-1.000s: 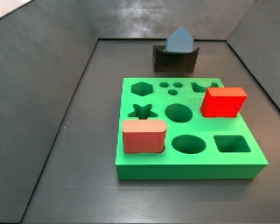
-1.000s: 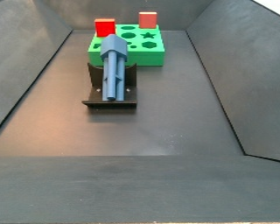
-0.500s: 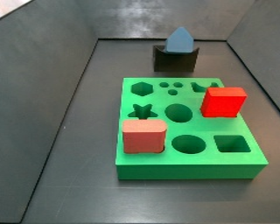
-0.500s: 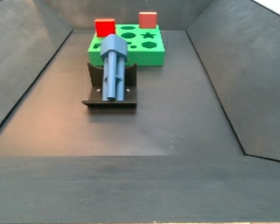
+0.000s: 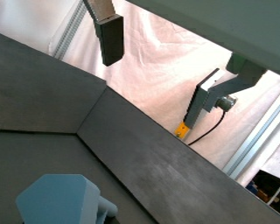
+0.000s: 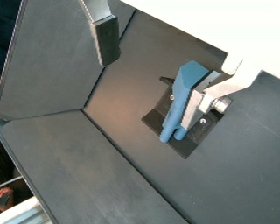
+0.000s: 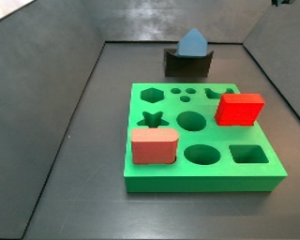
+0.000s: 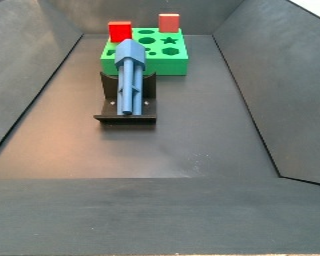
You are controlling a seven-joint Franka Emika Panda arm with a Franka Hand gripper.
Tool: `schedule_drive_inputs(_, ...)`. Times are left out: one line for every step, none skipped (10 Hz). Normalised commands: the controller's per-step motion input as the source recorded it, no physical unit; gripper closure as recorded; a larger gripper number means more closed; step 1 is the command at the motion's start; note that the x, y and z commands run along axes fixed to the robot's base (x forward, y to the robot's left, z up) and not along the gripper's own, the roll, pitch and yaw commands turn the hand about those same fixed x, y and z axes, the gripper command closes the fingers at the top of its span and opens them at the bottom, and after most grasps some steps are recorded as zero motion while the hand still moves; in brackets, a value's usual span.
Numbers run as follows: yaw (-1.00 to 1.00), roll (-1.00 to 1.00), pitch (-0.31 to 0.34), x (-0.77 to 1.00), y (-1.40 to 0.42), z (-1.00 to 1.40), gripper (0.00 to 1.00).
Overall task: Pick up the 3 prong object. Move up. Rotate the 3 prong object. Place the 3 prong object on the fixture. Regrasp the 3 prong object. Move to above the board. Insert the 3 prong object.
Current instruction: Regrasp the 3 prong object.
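3 prong object: in both side views the grey-blue piece (image 8: pixel 131 72) lies lengthwise on the fixture (image 8: pixel 124 112), apart from the gripper.

Side view, board near: the green board (image 7: pixel 202 174) fills the centre and lower right of the frame; a red cube (image 7: pixel 240 109) stands on its right part and a salmon-pink block (image 7: pixel 154 146) on its lower left part. Open holes show between them, among them a star, a hexagon, circles and a square. Behind the board, at upper centre, the fixture (image 7: pixel 187 65) carries the 3 prong object (image 7: pixel 191 40), seen end-on as a pointed grey-blue shape.

Side view, board far: the fixture sits left of centre on the dark floor, with the ribbed piece running along it toward the board (image 8: pixel 159 58) at the top of the frame. The red cube (image 8: pixel 120 32) stands at the board's left edge and the pink block (image 8: pixel 168 22) at its far edge.

Wrist view, looking down: the 3 prong object (image 6: pixel 184 101) rests on the fixture (image 6: pixel 164 133) right of centre. One finger (image 6: pixel 106 39) hangs at upper left, the other at right partly overlaps the piece in the picture; the gripper (image 6: pixel 166 66) is spread wide with nothing between the pads, and appears to be above the fixture.

Wrist view, looking outward: the gripper (image 5: pixel 166 70) is likewise spread, one finger (image 5: pixel 109 39) at upper left and the other at right. A grey-blue end of the 3 prong object (image 5: pixel 60 199) shows at lower left; pale curtain fills the background, which is blurred.
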Motion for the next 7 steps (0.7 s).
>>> schedule_drive_inputs(0.20,0.17,0.009,0.10,-0.05,-0.01,0.00)
schedule_drive_inputs(0.15,0.18,0.074,0.04,0.04,-1.00,0.00)
schedule_drive_inputs(0.13,0.18,0.064,0.04,0.04,-1.00,0.00)
schedule_drive_inputs(0.13,0.17,0.033,0.05,0.04,-1.00,0.00)
schedule_drive_inputs(0.13,0.13,0.000,0.06,0.03,-1.00,0.00)
schedule_drive_inputs(0.12,0.11,-0.023,0.07,0.03,-1.00,0.00)
schedule_drive_inputs(0.10,0.08,-0.042,0.08,0.02,-1.00,0.00)
